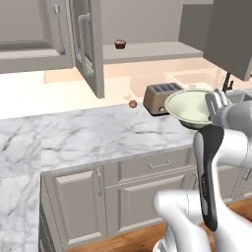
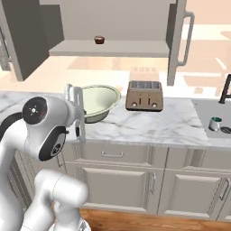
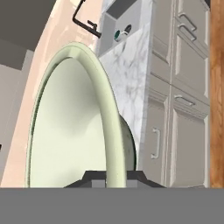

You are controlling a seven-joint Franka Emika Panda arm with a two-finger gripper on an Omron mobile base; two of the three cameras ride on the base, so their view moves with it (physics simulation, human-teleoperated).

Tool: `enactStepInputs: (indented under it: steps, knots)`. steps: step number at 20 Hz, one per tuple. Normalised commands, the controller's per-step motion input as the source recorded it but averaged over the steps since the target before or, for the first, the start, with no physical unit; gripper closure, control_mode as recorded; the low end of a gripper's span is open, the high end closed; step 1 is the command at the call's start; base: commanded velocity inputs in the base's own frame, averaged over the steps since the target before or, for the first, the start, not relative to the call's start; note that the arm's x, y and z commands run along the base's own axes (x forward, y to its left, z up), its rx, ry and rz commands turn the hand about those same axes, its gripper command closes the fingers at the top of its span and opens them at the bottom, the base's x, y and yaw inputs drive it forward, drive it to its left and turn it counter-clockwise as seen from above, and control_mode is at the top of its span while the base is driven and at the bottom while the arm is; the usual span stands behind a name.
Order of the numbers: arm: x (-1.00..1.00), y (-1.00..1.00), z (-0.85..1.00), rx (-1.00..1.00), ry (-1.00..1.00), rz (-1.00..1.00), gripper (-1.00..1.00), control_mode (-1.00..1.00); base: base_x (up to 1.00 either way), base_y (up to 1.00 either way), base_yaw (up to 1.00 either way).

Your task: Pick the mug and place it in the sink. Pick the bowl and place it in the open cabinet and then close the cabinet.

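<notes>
Mug already down in the sink off beyond the pincer, which sits clamped on the bowl rim, lifted, with the cabinet shelf and door-closing left.

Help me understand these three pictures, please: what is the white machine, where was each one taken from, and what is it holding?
The white machine is a robot arm on a base that can drive, in a simulated kitchen. Two cameras ride on the base behind it, one to its left and one to its right. The third sits on the hand and looks along its two fingers. These are shut on the rim of a pale green bowl, lifted and tilted above the marble counter. A toaster stands on the counter. A mug already sits in the sink. Above, the cabinet stands open, with a tiny dark-red cup on its shelf.
</notes>
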Motion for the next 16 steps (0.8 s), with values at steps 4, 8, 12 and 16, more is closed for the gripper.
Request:
enactStepInputs:
  steps: [4,8,12,16]
  knots:
    - [0.0,0.0,0.0,0.0,0.0,0.0,1.0,1.0,0.19,-0.33,-0.03]
    - [0.0,0.0,0.0,0.0,0.0,0.0,1.0,1.0,0.08,-0.3,-0.08]
    - [0.0,0.0,0.0,0.0,0.0,0.0,1.0,1.0,0.24,0.22,-0.05]
    - [0.0,0.0,0.0,0.0,0.0,0.0,1.0,1.0,0.4,0.42,-0.05]
